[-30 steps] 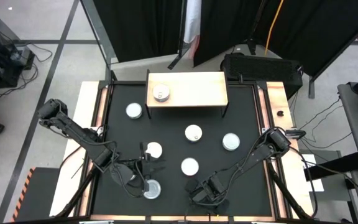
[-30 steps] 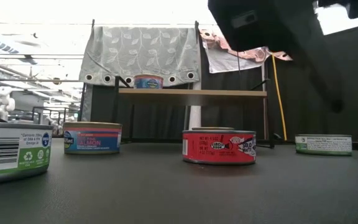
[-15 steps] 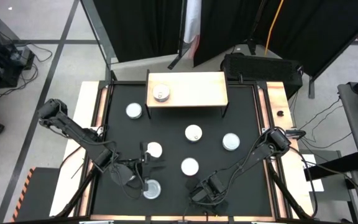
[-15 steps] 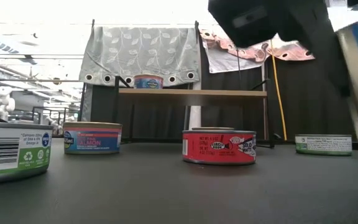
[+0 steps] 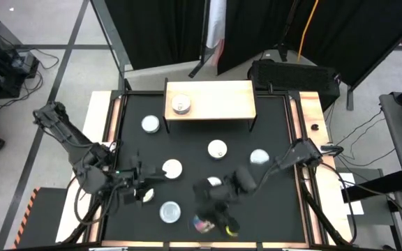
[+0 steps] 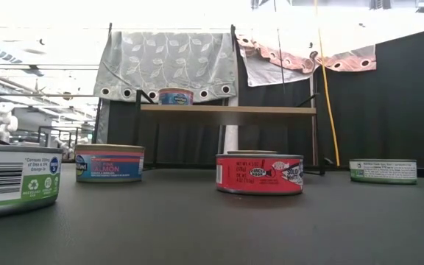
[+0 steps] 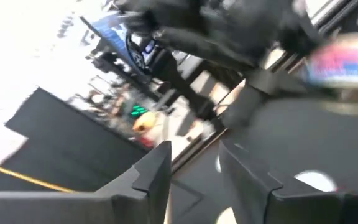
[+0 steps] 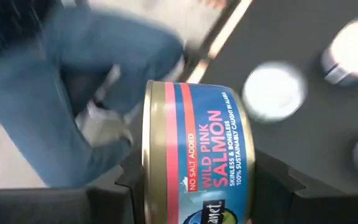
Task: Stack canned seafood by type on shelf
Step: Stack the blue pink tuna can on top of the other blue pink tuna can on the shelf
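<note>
Salmon tin (image 8: 197,155), blue and red label reading "no salt added wild pink salmon": clamped across its flat faces between the right gripper (image 8: 194,180) fingers, turned on edge, carried above the near part of the table (image 5: 278,118); in the high view it shows as a blurred blue-red patch at the near edge, with the right arm reaching leftward across the mat. The grip on the faces, judged from the wrist view, suits lifting a flat tin clear of its neighbours for carriage to the shelf (image 5: 222,101). Shelf: light wood top on thin dark legs, at the far edge of the table, bearing one blue-labelled tin (image 5: 181,105) toward its left end, presumably the start of a stack. Loose tins on the table: one just in front of the shelf's left leg (image 5: 150,124), one mid-table (image 5: 217,148), one toward the right (image 5: 259,157), one left of centre (image 5: 172,168), one near the front (image 5: 169,211), one partly hidden by the right arm. Low view identifies a second salmon tin (image 6: 110,163), a red tin (image 6: 260,174), a green-white tin (image 6: 383,171). Left gripper (image 7: 194,171): near the table's left front, fingers apart with nothing between them, waiting.
</note>
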`<state>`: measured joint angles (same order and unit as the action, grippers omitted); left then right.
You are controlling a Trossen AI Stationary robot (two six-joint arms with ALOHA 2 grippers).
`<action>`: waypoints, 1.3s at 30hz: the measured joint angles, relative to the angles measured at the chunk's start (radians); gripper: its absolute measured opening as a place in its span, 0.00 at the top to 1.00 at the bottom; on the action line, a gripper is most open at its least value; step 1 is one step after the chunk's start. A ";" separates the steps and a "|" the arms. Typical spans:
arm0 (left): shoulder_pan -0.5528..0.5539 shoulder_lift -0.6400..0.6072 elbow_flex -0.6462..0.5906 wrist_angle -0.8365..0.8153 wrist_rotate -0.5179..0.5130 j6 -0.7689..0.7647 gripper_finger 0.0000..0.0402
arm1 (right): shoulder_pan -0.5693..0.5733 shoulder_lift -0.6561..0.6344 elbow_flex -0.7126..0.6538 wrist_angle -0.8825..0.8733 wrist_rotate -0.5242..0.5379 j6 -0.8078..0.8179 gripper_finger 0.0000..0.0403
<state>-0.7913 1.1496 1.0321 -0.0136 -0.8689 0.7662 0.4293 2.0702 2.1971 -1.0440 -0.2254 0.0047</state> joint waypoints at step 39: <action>0.166 0.043 0.002 0.063 -0.331 0.832 0.45 | -0.674 -0.092 0.135 0.265 -0.415 0.361 0.53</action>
<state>-0.6251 1.1929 1.0339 0.0491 -1.2000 1.5984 -0.2447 1.9778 2.3322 -0.7788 -0.6399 0.3658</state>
